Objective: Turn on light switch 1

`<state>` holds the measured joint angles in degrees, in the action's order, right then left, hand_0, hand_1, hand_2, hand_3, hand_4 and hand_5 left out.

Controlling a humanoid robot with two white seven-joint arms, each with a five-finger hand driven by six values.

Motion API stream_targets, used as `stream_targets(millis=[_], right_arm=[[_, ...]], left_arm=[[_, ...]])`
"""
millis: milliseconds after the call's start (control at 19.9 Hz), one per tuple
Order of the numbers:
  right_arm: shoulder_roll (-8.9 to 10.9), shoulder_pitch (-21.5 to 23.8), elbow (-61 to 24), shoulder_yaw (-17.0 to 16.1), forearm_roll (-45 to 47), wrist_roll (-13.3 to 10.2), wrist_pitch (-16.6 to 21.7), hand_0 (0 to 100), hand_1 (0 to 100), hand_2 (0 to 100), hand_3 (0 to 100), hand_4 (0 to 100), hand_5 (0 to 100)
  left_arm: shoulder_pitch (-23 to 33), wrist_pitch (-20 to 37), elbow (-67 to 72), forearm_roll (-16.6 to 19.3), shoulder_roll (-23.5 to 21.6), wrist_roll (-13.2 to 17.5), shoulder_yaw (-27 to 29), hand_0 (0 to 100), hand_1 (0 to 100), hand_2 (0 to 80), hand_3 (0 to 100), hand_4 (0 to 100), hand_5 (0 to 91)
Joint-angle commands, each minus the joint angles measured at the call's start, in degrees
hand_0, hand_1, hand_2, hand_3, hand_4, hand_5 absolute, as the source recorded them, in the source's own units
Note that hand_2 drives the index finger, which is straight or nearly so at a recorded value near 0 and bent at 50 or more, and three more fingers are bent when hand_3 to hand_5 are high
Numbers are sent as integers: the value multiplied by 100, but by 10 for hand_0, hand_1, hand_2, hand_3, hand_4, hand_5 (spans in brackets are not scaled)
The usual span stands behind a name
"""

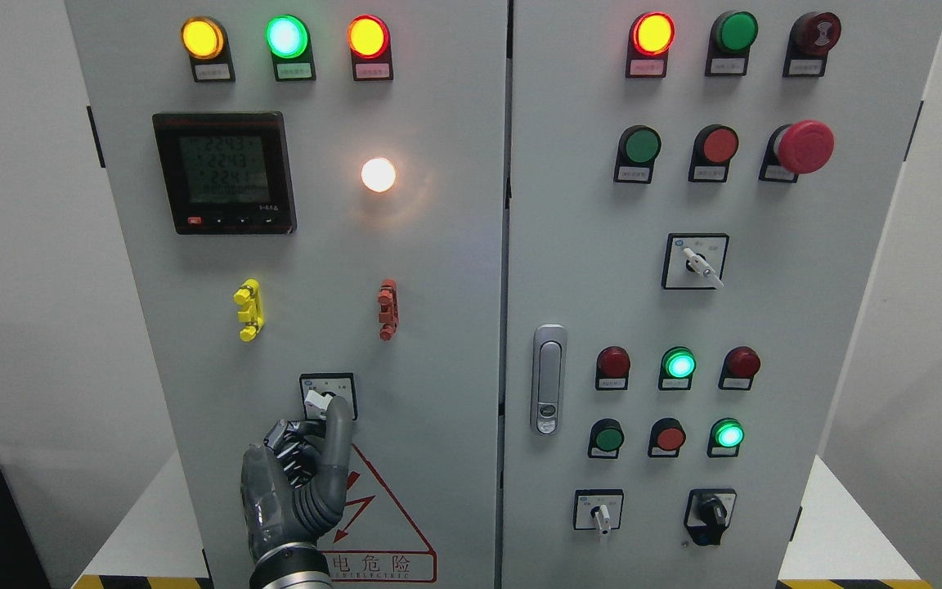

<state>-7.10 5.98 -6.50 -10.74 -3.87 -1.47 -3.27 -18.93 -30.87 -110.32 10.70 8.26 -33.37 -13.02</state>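
A rotary selector switch (pixel 321 400) with a white knob sits in a black-framed plate low on the left cabinet door (pixel 438 327). My left hand (pixel 317 419) comes up from the bottom edge. Its thumb (pixel 338 425) reaches up against the knob's right side, and its other fingers (pixel 289 442) are curled just below and to the left of the knob, pinching it. A round white lamp (pixel 379 174) above on the same door is lit. My right hand is out of view.
The left door also holds a digital meter (pixel 224 173), three lit indicator lamps (pixel 286 37) at the top, yellow (pixel 248 309) and red (pixel 388 308) clips, and a warning triangle (pixel 377 515). The right door (pixel 847 327) carries buttons, selector switches, a red emergency button (pixel 805 146) and a latch handle (pixel 549 379).
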Motion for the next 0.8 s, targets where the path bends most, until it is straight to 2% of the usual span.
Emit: stream_targets(millis=[0, 100, 201, 451, 602, 752], right_arm=[[-2, 0, 0, 2, 0, 24, 2, 0, 0, 0, 0, 0, 0], [-2, 0, 0, -7, 0, 24, 2, 0, 0, 0, 0, 0, 0], [-2, 0, 0, -7, 0, 24, 2, 0, 0, 0, 0, 0, 0], [-2, 0, 0, -7, 0, 15, 2, 0, 0, 0, 0, 0, 0], [-2, 0, 0, -7, 0, 24, 2, 0, 0, 0, 0, 0, 0], [-2, 0, 0, 2, 0, 15, 2, 0, 0, 0, 0, 0, 0]], left_arm=[[109, 11, -121, 11, -26, 6, -7, 120, 340, 620, 1000, 977, 861], [153, 107, -156, 2, -26, 15, -7, 83, 352, 625, 1000, 978, 861], [284, 378, -156, -7, -35, 181, -16, 14, 379, 639, 1000, 981, 867], [925, 967, -235, -7, -122, 453, 1, 0, 391, 658, 1000, 992, 878], [1539, 2036, -253, -24, -201, 971, 80, 0, 375, 664, 1000, 1000, 886], [2374, 3119, -191, -24, -316, 1639, 509, 0, 366, 667, 1000, 1000, 887]])
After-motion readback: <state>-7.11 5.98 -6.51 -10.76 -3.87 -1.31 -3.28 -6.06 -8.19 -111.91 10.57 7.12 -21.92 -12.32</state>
